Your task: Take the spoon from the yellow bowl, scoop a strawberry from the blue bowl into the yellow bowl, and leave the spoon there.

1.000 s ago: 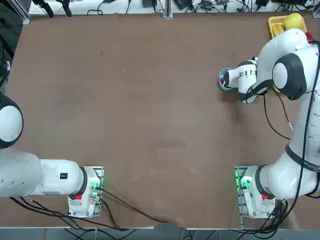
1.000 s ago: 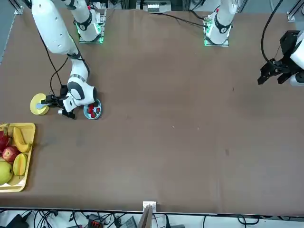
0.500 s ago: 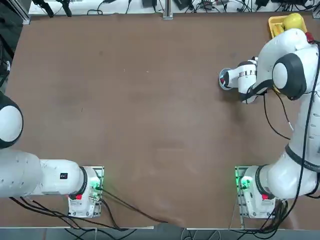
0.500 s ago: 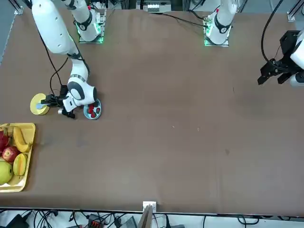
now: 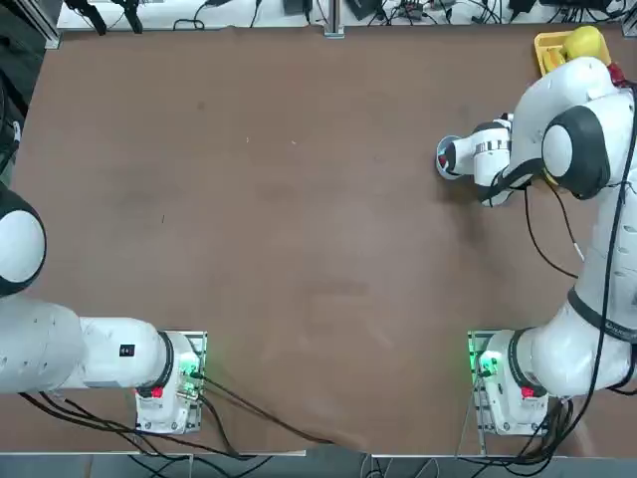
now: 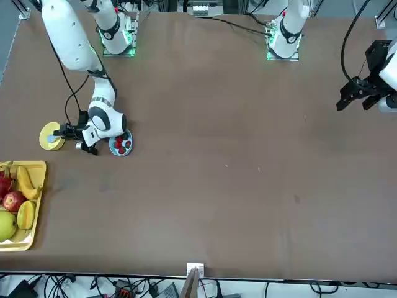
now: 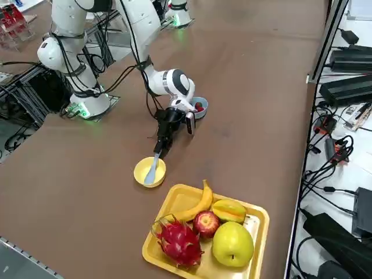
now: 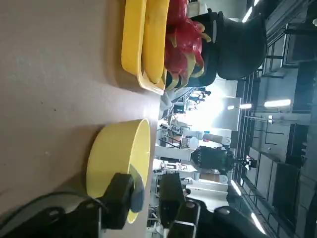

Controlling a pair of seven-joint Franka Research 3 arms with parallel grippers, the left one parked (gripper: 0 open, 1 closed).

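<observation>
Brown tabletop filled the scene, with cables and equipment crowding the floor along its edges. On the table [image 6: 223,186] the right arm reached out low, its hand [image 7: 160,148] poised at the rim of the yellow bowl [image 7: 149,172], fingers [image 8: 119,198] set on either side of the handle of the spoon [image 7: 152,168]. The spoon lay in the yellow bowl with its handle sticking up over the rim toward the hand; a gap showed between the fingers in the wrist view, and whether they had clamped the handle could not be told. Just behind the wrist sat the blue bowl [image 6: 120,146], holding red strawberries [image 6: 123,146] (a few could be made out, no exact count). The two bowls stood near each other, apart, with the hand between them. Near the table's corner, beyond the yellow bowl, a yellow tray [image 7: 174,200] carried a banana [image 7: 195,206], an apple [image 7: 205,223], a dragon fruit [image 7: 177,241] and a pale green fruit [image 7: 232,244].
</observation>
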